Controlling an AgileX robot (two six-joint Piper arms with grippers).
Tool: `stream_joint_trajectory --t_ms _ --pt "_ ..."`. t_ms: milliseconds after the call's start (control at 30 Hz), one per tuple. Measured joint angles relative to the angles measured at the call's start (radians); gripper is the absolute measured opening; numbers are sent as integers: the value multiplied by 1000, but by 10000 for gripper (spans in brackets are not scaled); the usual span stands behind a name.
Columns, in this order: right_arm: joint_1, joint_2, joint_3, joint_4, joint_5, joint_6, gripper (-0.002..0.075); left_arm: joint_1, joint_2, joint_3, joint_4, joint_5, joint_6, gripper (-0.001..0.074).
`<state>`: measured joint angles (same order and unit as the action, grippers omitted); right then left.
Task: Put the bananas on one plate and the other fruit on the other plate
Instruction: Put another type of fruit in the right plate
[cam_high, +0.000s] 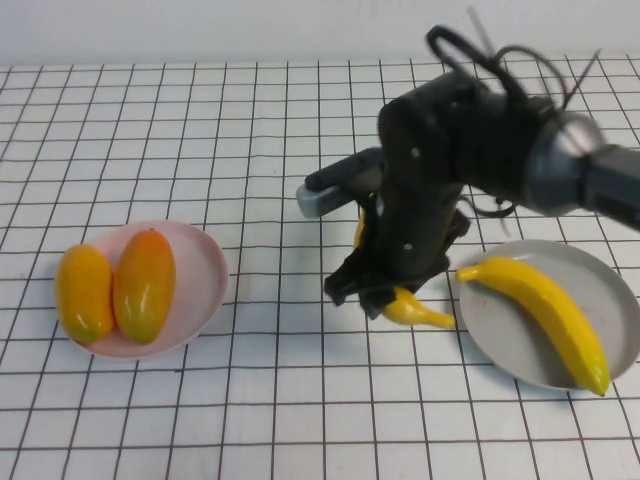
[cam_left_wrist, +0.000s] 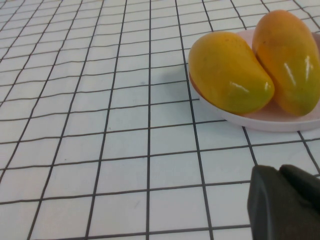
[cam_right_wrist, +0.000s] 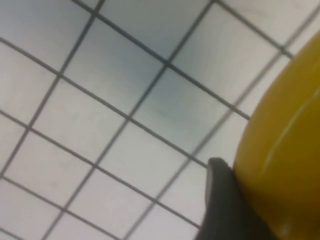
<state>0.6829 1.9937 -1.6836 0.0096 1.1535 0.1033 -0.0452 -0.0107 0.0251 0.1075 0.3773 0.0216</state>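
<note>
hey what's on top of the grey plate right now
One banana lies on the grey plate. The second banana is beside it above the table, mostly covered by the right gripper gripping it. The left gripper is near the pink plate.

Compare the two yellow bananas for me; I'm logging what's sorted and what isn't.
The long curved yellow plastic banana on the grey plate lies free and fully visible on the round light grey plate. The second yellow banana is mostly hidden under the right gripper, whose jaws close on it beside the plate. Both are glossy yellow. The left gripper sits near the pale pink plate.
</note>
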Motion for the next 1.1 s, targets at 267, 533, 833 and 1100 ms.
stream_joint_trajectory --t_ms 267,533,833,1100 --pt "-162 -324 377 -78 -92 22 311 0 0 0 0 0 0 -3" --pt "-419 -390 548 -75 -181 -115 311 0 0 0 0 0 0 -3" --pt "-473 -308 548 -72 -270 -157 311 0 0 0 0 0 0 -3" --pt "-490 -253 548 -76 -266 -157 387 0 0 0 0 0 0 -4"
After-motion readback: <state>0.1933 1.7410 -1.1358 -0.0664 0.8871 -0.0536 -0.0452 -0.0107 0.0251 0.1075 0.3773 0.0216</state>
